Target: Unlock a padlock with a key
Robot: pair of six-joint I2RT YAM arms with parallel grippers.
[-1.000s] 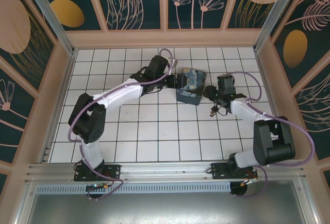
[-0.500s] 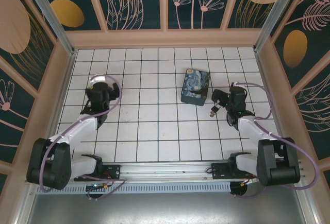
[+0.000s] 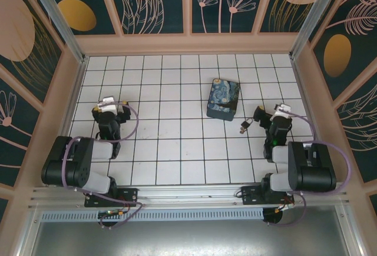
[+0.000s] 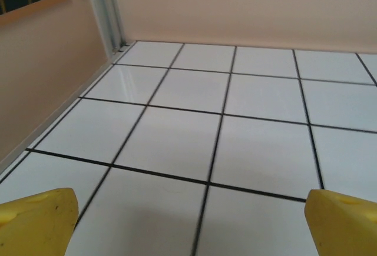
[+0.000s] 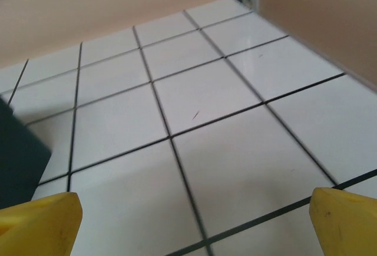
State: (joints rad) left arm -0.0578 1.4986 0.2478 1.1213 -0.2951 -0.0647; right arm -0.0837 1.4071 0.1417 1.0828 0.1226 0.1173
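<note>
The tiny dark padlock [image 3: 246, 125] lies on the white tiled floor [image 3: 177, 144], with the thin brownish key [image 3: 241, 130] at its near-left end; whether the key sits in the lock is too small to tell. My right gripper [image 3: 272, 115] rests just right of them, open, touching neither. In the right wrist view the right gripper [image 5: 191, 223] has its yellow fingertips [image 5: 41, 220] far apart over bare tile. My left gripper [image 3: 109, 108] is far off at the left, folded back by its base. The left gripper [image 4: 191, 223] is open too, yellow fingertips [image 4: 38, 220] wide, nothing between them.
A blue-and-yellow swirl-painted box [image 3: 223, 99] stands behind and left of the padlock; its dark side [image 5: 17, 156] cuts into the right wrist view's left edge. Peach walls [image 3: 188, 44] ring the floor, and the left wall [image 4: 47, 73] runs close beside my left gripper.
Both arms have drawn back from the box and padlock and folded by their bases. The jaws have opened wide. Padlock and key stay on the floor where the right gripper was.
</note>
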